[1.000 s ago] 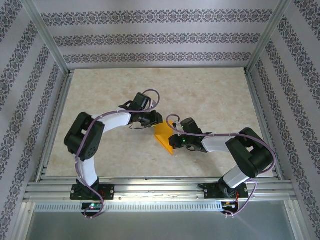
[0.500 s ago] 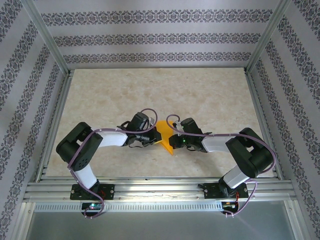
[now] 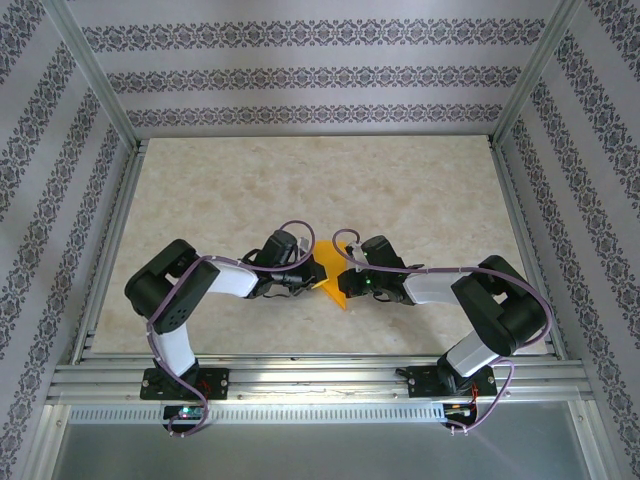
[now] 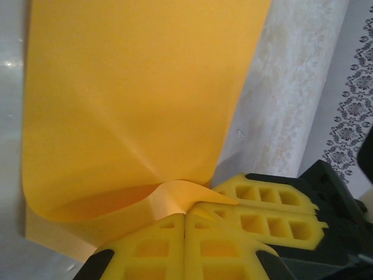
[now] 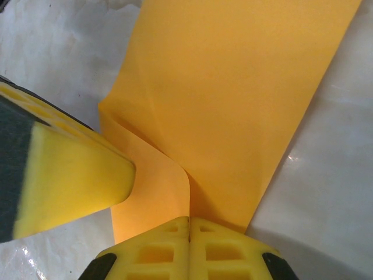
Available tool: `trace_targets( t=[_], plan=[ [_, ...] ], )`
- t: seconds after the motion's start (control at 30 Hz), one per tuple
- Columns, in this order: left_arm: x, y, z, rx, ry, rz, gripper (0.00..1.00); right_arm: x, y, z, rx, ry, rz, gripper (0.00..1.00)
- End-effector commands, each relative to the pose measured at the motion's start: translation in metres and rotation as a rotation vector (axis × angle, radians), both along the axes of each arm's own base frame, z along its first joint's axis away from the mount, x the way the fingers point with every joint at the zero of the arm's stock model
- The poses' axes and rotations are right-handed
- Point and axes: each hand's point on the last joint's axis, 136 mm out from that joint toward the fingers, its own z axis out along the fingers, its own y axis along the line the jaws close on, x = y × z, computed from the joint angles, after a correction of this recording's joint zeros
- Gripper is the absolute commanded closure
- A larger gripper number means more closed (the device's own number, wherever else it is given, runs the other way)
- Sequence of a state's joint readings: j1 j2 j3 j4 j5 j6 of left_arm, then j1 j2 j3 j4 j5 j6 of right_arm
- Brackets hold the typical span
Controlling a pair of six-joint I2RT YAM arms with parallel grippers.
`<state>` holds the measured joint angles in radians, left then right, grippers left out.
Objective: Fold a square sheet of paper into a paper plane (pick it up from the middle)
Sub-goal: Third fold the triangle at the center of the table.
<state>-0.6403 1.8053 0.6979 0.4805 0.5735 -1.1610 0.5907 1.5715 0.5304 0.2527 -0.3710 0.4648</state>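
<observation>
The orange-yellow sheet of paper (image 3: 326, 264) lies folded into a narrow wedge at the middle of the table, between my two grippers. My left gripper (image 3: 307, 272) is shut on a raised flap at the paper's left side. In the left wrist view its fingertips (image 4: 186, 214) meet with the curled paper (image 4: 140, 99) pinched in the seam, and the right gripper's fingers (image 4: 268, 204) lie alongside. My right gripper (image 3: 350, 283) is shut on the paper's right side. The right wrist view shows a fold of paper (image 5: 233, 99) running into its closed tips (image 5: 189, 221).
The marbled table top (image 3: 400, 190) spreads out behind the arms. An aluminium rail (image 3: 320, 375) runs along the near edge. Patterned walls (image 3: 300, 75) and frame posts close in the sides and back.
My left arm has swung down and toward the near edge, and its gripper has shut on the paper's left flap. The right arm and its grip have not moved.
</observation>
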Motion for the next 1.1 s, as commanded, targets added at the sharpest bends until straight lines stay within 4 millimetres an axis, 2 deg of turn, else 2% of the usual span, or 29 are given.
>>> trace_targets(
  t=[0.0,0.13,0.23,0.33,0.4,0.53,0.63,0.8,0.93,1.07],
  plan=[
    [-0.006,0.006,-0.017,0.037,0.037,0.008,1.0,-0.004,-0.006,-0.004,-0.025,0.015,0.002,1.0],
    [-0.013,0.013,-0.03,0.074,0.067,0.014,1.0,-0.003,-0.004,-0.001,-0.014,0.013,0.004,0.99],
    [-0.017,0.018,-0.037,0.112,0.084,0.01,1.0,-0.001,0.002,0.011,0.019,0.004,0.012,0.96],
    [-0.018,0.019,-0.038,0.126,0.088,0.002,1.0,0.001,0.007,0.03,0.056,-0.002,0.014,0.85],
    [-0.017,0.019,-0.038,0.126,0.086,0.002,1.0,0.003,0.002,0.042,0.055,-0.007,-0.019,0.76],
    [-0.017,0.018,-0.038,0.124,0.084,0.001,1.0,-0.004,-0.004,0.062,0.11,0.032,-0.059,0.68],
    [-0.017,0.018,-0.037,0.123,0.081,-0.001,1.0,-0.018,0.005,0.071,0.191,0.116,-0.042,0.73],
    [-0.016,0.017,-0.036,0.119,0.078,-0.003,1.0,-0.043,0.026,0.07,0.26,0.247,0.039,0.91],
    [-0.016,0.016,-0.036,0.115,0.08,-0.008,1.0,-0.044,0.028,0.054,0.205,0.288,0.024,0.96],
    [-0.017,0.017,-0.036,0.117,0.081,-0.012,1.0,-0.044,0.034,0.047,0.184,0.309,0.032,0.98]
  ],
)
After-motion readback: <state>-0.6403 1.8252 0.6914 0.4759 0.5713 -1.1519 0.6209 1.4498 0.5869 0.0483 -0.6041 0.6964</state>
